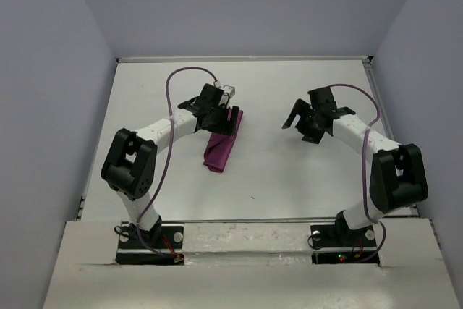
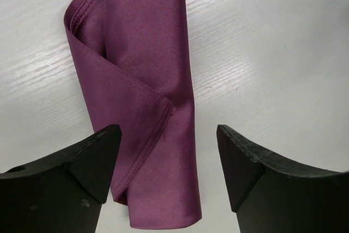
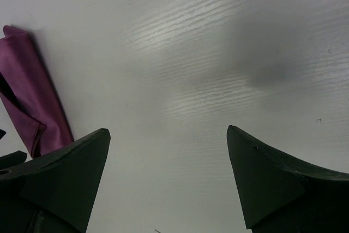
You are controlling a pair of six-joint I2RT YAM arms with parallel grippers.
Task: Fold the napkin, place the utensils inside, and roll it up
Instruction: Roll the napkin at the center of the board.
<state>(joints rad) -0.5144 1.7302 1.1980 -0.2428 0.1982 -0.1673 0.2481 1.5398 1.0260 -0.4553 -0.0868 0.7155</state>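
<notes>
1. My left hand [image 1: 221,116] hangs released, fingers spread, over the far end of the napkin [image 1: 219,151]. The napkin lies as a narrow folded strip on the counter [image 1: 289,179].
2. My left wrist view shows the folds best. One layer wraps slantwise across another, with a stitched hem along its edge. The strip runs between my two fingers, and I cannot tell whether either finger touches it.
3. My right hand [image 1: 298,127] is released too, grasping nothing, above bare counter with the napkin well off to its left. Its wrist view catches just one end of the strip.
4. Only the top view shows the strip's whole length and both arms.
5. Count: one napkin, two hands, two purple cables [image 1: 168,95], one per arm.
</notes>
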